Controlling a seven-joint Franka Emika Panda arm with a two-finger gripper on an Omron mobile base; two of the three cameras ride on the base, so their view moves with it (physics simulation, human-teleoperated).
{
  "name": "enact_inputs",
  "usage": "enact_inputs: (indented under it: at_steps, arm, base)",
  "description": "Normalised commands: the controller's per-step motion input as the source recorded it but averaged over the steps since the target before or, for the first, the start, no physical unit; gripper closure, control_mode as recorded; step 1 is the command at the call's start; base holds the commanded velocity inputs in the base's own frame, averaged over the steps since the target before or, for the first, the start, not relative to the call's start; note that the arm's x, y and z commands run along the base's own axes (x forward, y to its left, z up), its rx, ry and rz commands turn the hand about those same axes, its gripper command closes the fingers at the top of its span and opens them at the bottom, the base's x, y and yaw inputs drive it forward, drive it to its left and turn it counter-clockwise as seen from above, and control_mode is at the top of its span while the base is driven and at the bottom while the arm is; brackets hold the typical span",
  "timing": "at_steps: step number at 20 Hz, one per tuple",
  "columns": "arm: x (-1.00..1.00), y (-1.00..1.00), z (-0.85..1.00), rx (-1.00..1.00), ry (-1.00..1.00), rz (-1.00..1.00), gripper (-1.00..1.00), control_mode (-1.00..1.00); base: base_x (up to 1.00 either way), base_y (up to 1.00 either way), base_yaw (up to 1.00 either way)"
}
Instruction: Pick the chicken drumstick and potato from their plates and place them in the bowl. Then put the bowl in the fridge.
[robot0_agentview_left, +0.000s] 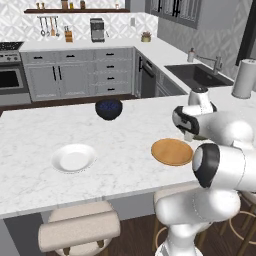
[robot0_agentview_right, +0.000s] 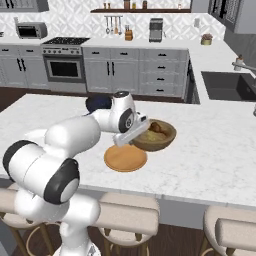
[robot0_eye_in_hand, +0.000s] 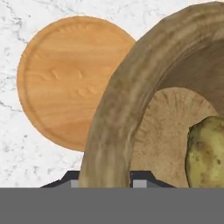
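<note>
On counter (robot0_agentview_left: 30, 140) – one bowl (robot0_agentview_right: 162, 141), two plates (robot0_agentview_left: 73, 158)

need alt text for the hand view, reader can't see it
Close-up of the gripper shut on the near rim of the wooden bowl, one dark finger tip on either side of the rim. A yellowish potato lies inside the bowl at right, and a flat orange-tan wooden plate, bare, rests on the white marble counter behind.

Dark blue bowl (robot0_agentview_left: 108, 109), sink (robot0_agentview_left: 199, 75), paper towel roll (robot0_agentview_left: 244, 79), stools (robot0_agentview_left: 79, 231)
</note>
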Motion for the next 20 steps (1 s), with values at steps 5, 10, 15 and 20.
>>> enact_inputs:
  at_steps: [5, 10, 15, 20]
  arm:
    - [-0.12, 0.65, 0.71, 0.04, 0.09, 0.62, 1.0, -1.0]
    - [-0.5, 0.57, 0.98, 0.0, 0.03, 0.31, 1.0, -1.0]
    - [-0.78, 0.1, 0.7, 0.0, -0.07, 0.36, 1.0, -1.0]
    - [-0.53, 0.25, 0.37, -0.01, -0.03, 0.15, 1.0, -1.0]
  base:
    - [0.0, 0.0, 0.0]
    - [0.0, 0.0, 0.0]
    - [0.0, 0.0, 0.0]
    - [0.0, 0.0, 0.0]
